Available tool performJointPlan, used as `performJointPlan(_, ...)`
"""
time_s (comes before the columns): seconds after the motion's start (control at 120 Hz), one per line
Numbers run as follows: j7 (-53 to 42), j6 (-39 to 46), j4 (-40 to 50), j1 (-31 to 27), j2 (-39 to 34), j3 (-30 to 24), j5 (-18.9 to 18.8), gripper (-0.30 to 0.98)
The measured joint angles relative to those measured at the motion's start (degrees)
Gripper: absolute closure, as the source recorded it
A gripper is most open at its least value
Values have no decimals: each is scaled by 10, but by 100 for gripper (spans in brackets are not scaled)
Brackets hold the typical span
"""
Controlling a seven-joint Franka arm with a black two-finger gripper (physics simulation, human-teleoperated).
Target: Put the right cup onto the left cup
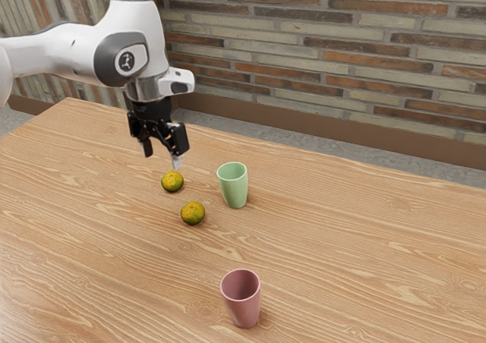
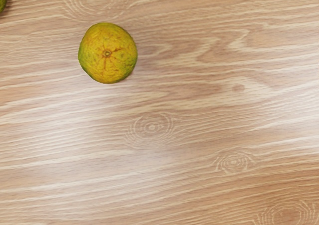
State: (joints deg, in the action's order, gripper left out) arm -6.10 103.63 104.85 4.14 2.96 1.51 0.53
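the wooden surface (image 1: 342,237) is the broad base for everything, level enough that both cups stand upright by themselves, mouths up. the white arm (image 1: 64,53) reaches in from the exterior view's left with its hand held high, which i take to be for room to travel without knocking anything. under it the black pincer (image 1: 162,158) is released, fingers spread apart with nothing between them, as it should be before a first grasp. the pink cup (image 1: 244,309), well apart from the rest and near the camera, is on the arm's right, so i judge it the one to lift; the green cup (image 1: 235,191), on the far side of it, would be the left one, its open mouth ready to take the other. the two are well apart, so the stacking is probably all to do. smallest are the two yellow-green fruits, one (image 1: 172,181) close to the pincer, the other (image 1: 193,212) lying between that and the pink cup; they likely serve only as clutter, and could roll if brushed.
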Motion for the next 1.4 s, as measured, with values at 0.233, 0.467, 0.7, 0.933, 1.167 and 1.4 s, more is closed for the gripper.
performJointPlan(0.233,2,36,40,35,-13,0,0,3)
performJointPlan(0.467,3,53,51,78,-17,0,0,3)
performJointPlan(0.7,12,60,80,115,-29,-3,0,3)
performJointPlan(0.933,28,84,136,138,-42,-18,5,3)
performJointPlan(1.167,58,103,160,134,-38,-29,17,3)
performJointPlan(1.4,86,125,183,119,-36,-36,25,3)
